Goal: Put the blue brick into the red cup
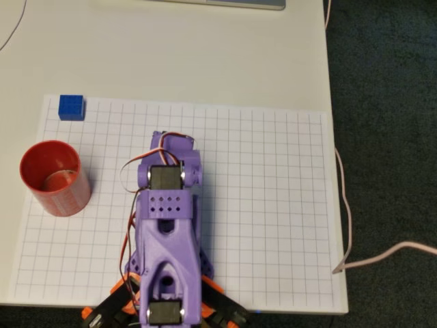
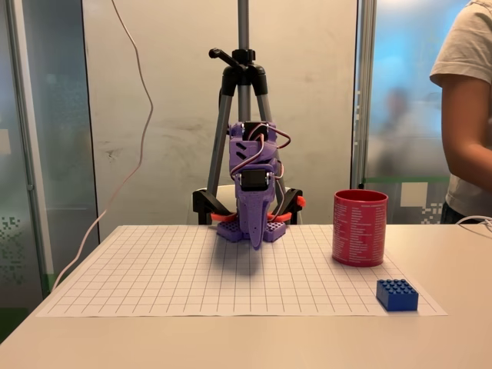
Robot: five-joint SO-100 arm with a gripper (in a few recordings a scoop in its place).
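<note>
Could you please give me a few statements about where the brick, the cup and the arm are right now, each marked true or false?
1. The blue brick lies inside the red cup. False: it sits on the gridded sheet, apart from the cup.
2. The red cup stands upright. True.
3. The gripper holds the brick. False: its fingers point down at the sheet, away from the brick.
4. A tripod stands behind the arm in the fixed view. True.

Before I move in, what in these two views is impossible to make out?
- Gripper: jaw opening unclear; fixed view sees it edge-on, overhead the arm covers it.
- Red cup: floor glossy, blurred overhead; fixed view sees its wall.
- Blue brick: studs too small overhead.
</note>
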